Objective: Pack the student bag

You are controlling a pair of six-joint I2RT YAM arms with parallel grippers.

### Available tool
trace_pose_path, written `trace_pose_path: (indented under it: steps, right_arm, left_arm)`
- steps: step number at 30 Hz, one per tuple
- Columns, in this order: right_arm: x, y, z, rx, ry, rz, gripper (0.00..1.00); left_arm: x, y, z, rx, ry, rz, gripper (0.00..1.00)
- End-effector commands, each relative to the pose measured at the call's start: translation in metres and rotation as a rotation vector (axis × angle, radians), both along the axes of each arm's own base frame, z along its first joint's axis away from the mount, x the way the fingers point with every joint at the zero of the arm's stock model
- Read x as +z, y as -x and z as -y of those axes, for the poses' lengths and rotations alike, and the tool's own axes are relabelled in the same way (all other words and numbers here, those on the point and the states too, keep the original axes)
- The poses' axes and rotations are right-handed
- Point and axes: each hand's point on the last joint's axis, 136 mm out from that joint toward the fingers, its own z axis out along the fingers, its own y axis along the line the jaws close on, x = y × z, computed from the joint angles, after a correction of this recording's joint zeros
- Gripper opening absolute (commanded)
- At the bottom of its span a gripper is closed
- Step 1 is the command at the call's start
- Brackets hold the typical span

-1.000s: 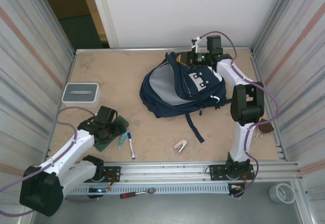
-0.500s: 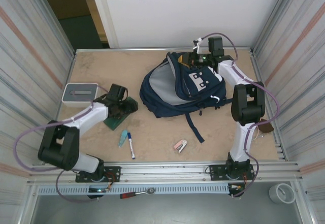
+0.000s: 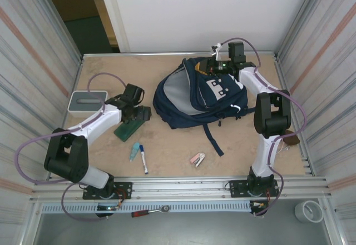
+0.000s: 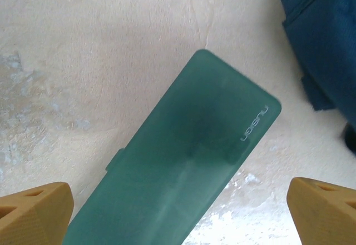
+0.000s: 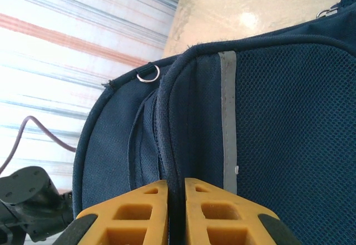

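Looking down through the left wrist camera, I see my left pincer (image 4: 178, 214) spread as wide as it goes. Its two orange fingers (image 4: 33, 211) stand either side of a flat, translucent green plastic case (image 4: 189, 150) and grip nothing. The case lies slantwise on the pale worktop (image 4: 111, 45), one rounded corner aimed at the student bag (image 3: 194, 98). That bag is a large navy fabric backpack lying at the far right-centre of the worktop, close to the back wall (image 3: 194, 11).

My right pincer (image 5: 176, 211) is pinched shut on a fold of the bag's rim, beside a grey reflective stripe. I judge it holds the mouth up and open so that the case can go in.

A strip of bare worktop parts case and bag, so there is room for a lift across. To the left, a grey-white box (image 3: 88, 101) sits near the corrugated side wall (image 3: 33, 61). Nearer me, a marker pen (image 3: 143, 157) and a small pink thing (image 3: 197, 159) lie well clear of both arms.
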Motion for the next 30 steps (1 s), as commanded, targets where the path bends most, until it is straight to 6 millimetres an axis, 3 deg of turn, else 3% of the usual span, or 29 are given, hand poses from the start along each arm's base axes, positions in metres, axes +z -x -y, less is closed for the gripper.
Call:
trace_pose_path:
  steps: [1,6,18,30]
  right_arm:
    - [-0.001,0.000,0.009,-0.033,0.014,-0.020,0.13]
    - [-0.004,0.000,0.007,-0.026,0.008,-0.025,0.13]
    - [-0.007,-0.002,0.007,-0.024,0.004,-0.031,0.14]
    - [-0.007,0.000,0.006,-0.022,0.004,-0.035,0.15]
  left_arm:
    - [-0.017,0.013,-0.003,-0.072,-0.056,-0.106,0.99]
    - [-0.031,0.016,0.000,-0.097,-0.088,-0.159,0.99]
    - [-0.041,0.012,-0.010,-0.097,-0.191,-0.198,0.99]
    - [-0.040,-0.002,-0.033,-0.027,-0.126,-0.198,0.99]
